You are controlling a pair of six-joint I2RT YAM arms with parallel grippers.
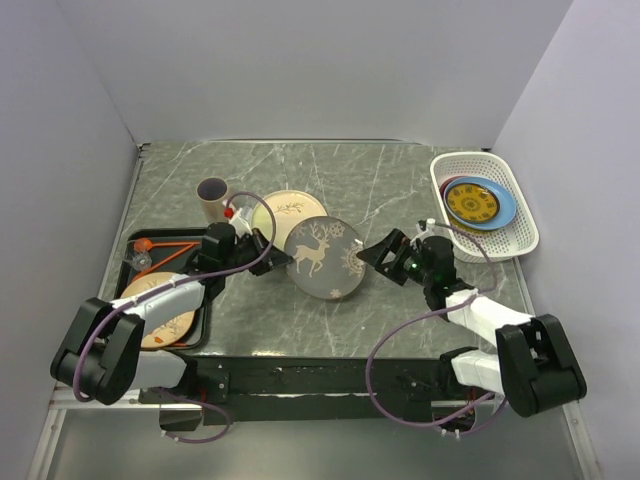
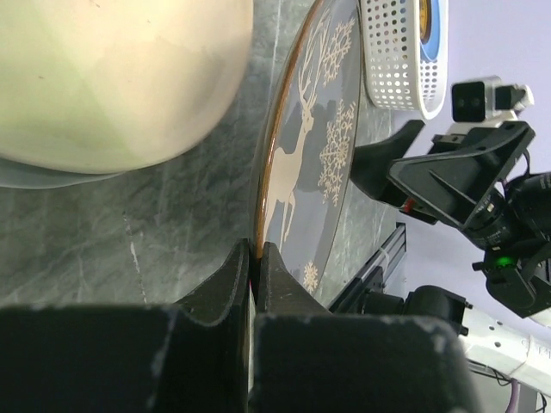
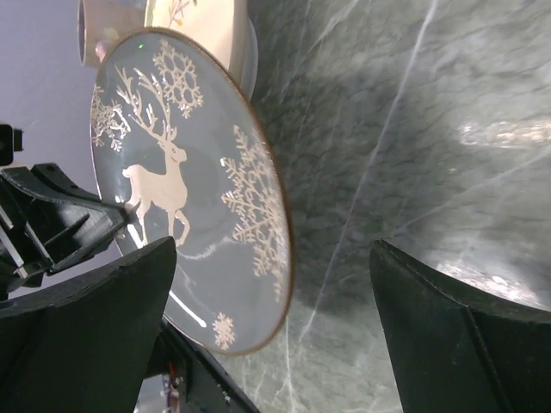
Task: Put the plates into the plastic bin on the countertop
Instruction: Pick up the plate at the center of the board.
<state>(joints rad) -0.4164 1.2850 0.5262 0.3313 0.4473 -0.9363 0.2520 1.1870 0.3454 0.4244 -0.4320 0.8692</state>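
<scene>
Mid-frame in the top view, I have the deer plate (image 1: 325, 258) pinched by its left rim in the left gripper (image 1: 272, 250). The left wrist view shows both fingers (image 2: 232, 275) clamped tight on either side of the edge. The plate sits tilted over the counter (image 1: 400, 180), decorated face up and turned toward the right of the frame. The deer reads upright, antlers toward the top. It's round, so no real long axis. From the left wrist it's edge-on, rim running up-frame from the pinch. I can't tell whether its far rim touches the counter.

The right gripper (image 1: 385, 258) is just right of the plate, jaws spread wide, holding nothing. The bin (image 1: 527, 215) is upper right, well apart, with a yellow plate (image 1: 472, 205) lying on a blue plate (image 1: 505, 205). A beige plate (image 1: 290, 207) sits just behind the deer plate.
</scene>
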